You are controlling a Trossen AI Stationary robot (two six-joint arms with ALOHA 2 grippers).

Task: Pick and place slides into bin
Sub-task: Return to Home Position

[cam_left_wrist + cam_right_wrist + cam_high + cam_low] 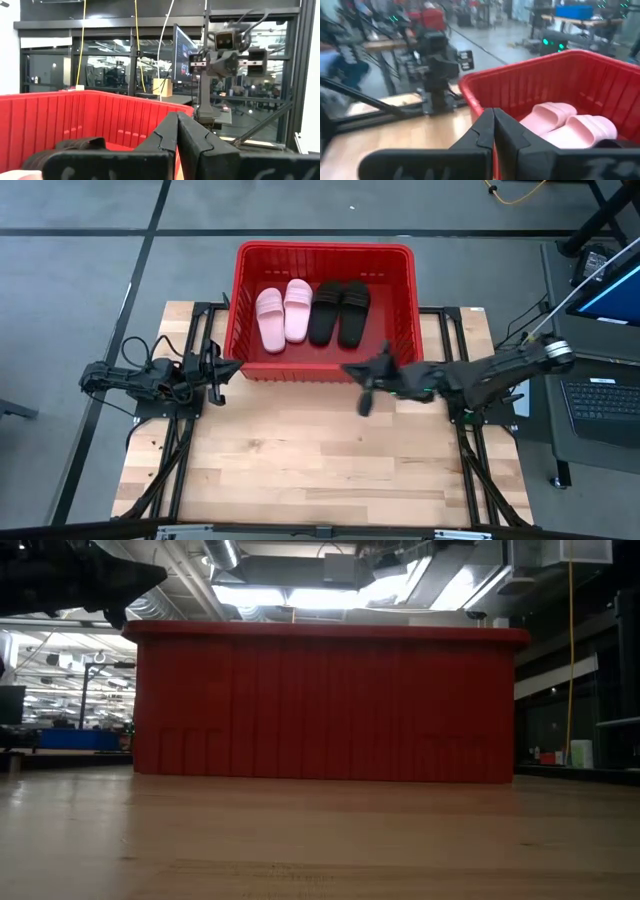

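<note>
Floor (80,260): grey and smooth, crossed by dark seam lines.

Table top (320,465): pale wooden planks, mid-room in the high view.

- 3 o'clock from the table: dark desk (556,430) carrying an open laptop (600,402).
- 2 o'clock: monitor (618,292), screen lit blue.
- 1 o'clock: yellow cable (518,194) lying looped on the floor.

Low view: open ceiling with silver ducts (222,554) and bright light panels (300,596). A yellow cord (571,650) hangs straight down toward 3 o'clock.

Left wrist view: dark-framed glass partition (107,70) with lit workshop benches beyond it. A cardboard box (162,86) sits on a ledge, and there is a white wall (9,55).

Right wrist view: the room is blurred. A blue crate (575,11) on a bench can be made out.
</note>
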